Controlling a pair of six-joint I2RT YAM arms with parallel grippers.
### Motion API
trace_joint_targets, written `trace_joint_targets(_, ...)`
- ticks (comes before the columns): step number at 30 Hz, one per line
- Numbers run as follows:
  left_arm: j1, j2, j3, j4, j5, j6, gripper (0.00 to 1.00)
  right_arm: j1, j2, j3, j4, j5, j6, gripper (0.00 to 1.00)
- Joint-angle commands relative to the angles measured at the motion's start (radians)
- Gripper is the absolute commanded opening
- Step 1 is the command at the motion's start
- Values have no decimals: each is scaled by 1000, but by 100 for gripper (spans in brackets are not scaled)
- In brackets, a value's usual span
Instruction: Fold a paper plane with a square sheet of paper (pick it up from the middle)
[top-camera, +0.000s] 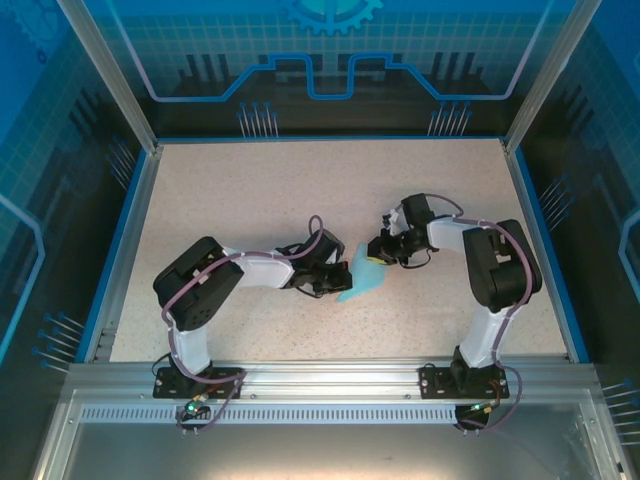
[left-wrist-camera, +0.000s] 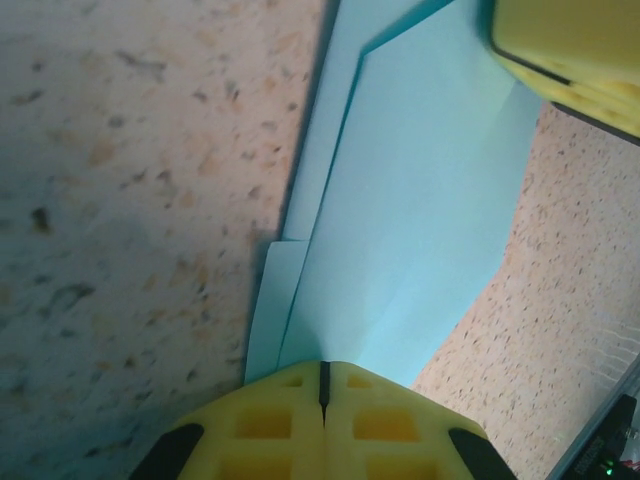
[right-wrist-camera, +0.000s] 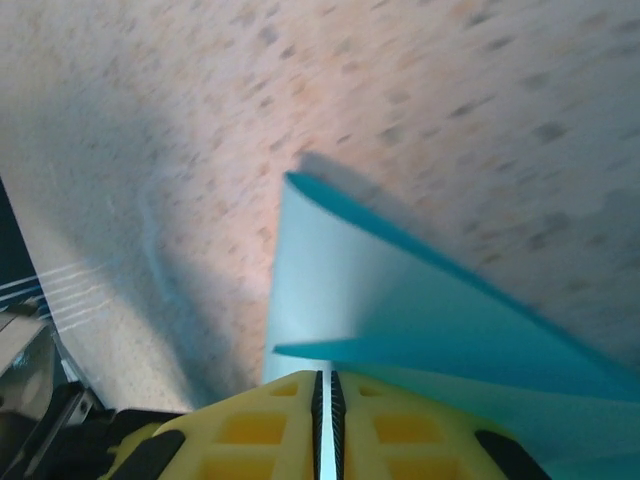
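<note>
Left pincer (left-wrist-camera: 322, 372) closed tight, fingers pinched on near edge of folded paper (left-wrist-camera: 420, 230). Right pincer (right-wrist-camera: 323, 378) slightly open, thin blue edge visible between its pads. Paper was layered and creased, spanning between both pincers over speckled desk (top-camera: 250, 200), near middle, shadow cast beside it.
</note>
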Motion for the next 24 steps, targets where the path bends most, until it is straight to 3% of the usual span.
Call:
trace_joint_targets(1,2,-2,-47,-152,-43,22,0,43,-58,-24,-7,-33,-14,14)
trace_joint_targets(11,2,-4,-49,-156,-46,24,0,44,20,-43,4,-7,-34,13)
trace_joint_targets(24,3,-7,-52,-148,-44,15,0,-130,64,-2,-3,96,52,14)
